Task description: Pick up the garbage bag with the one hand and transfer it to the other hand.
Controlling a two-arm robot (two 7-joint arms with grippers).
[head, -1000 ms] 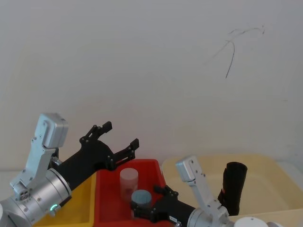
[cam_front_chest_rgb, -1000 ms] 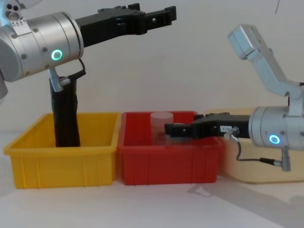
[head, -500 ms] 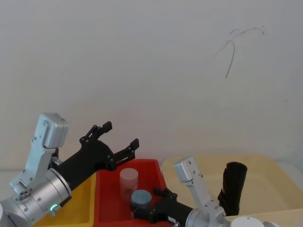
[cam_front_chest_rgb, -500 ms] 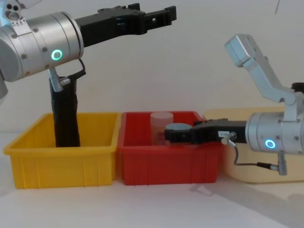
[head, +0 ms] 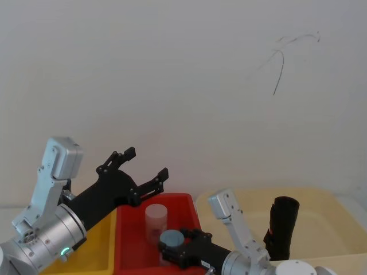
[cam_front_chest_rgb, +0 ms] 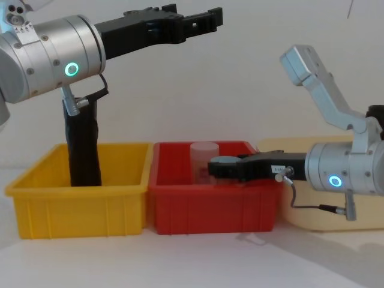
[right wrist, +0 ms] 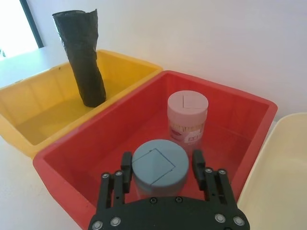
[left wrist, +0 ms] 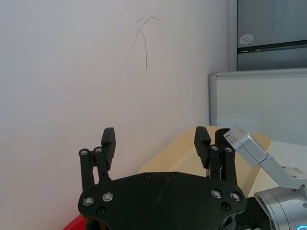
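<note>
The garbage bag, a tall black roll, stands upright in the yellow bin; in the chest view the garbage bag rises well above the bin's rim. No sticker shows on it. My left gripper hangs high above the bins, open and empty; it appears as the left gripper over the red bin's far edge. My right gripper reaches into the red bin, its fingers open on both sides of a blue-lidded jar.
A pink-lidded jar stands behind the blue-lidded one in the red bin. A second black roll leans in the beige tub on the right. The three containers sit side by side against a white wall.
My right arm has swung left and dropped a little, and the blue lid now shows above the gripper in the chest view. The left arm has not moved.
</note>
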